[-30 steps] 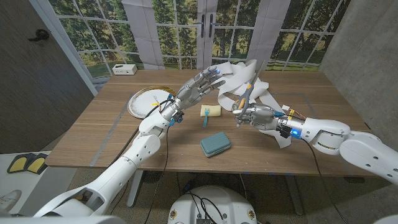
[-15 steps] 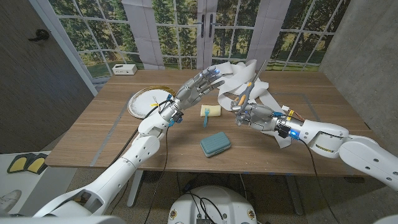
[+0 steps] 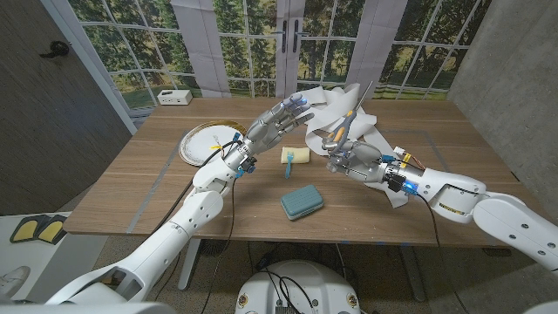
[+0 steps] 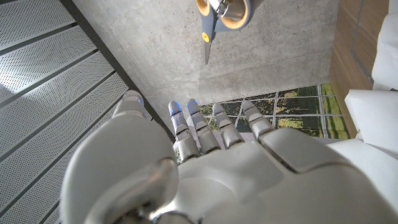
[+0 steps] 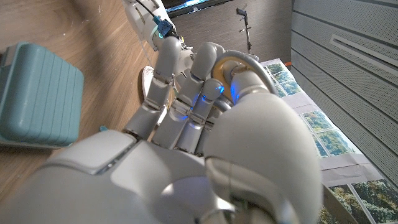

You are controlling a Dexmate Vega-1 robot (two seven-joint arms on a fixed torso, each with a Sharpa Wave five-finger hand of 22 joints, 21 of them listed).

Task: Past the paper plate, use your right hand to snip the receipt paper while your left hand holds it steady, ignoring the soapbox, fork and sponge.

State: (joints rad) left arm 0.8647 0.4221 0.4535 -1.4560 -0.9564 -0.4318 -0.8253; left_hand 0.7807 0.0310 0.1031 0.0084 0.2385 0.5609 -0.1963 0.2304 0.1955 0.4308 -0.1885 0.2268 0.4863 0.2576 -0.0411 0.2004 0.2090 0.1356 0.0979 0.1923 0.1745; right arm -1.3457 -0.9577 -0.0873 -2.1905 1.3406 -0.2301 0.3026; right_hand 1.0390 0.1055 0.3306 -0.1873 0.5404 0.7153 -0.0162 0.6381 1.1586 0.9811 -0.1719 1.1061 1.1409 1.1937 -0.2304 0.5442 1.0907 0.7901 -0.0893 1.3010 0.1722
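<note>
The white receipt paper (image 3: 349,113) lies crumpled and partly raised to the right of the paper plate (image 3: 205,141). My left hand (image 3: 277,120) reaches over the table with its fingers stretched straight, and its fingertips (image 3: 301,105) are clear of the paper; a grip is not visible. In the left wrist view the left hand (image 4: 205,168) has the paper (image 4: 373,106) beside it and the scissors (image 4: 222,12) beyond it. My right hand (image 3: 350,161) grips scissors (image 3: 347,126) with yellow-grey handles, blades pointing up at the paper. The right wrist view shows the right hand (image 5: 205,143) curled through the scissor handle (image 5: 239,65).
A teal soapbox (image 3: 302,201) sits near the front, just left of my right hand. A yellow sponge (image 3: 299,156) with a blue fork (image 3: 288,162) lies between the hands. A small white box (image 3: 175,97) stands at the far left edge.
My right hand has risen slightly with the scissors. The left hand and the paper have stayed in place.
</note>
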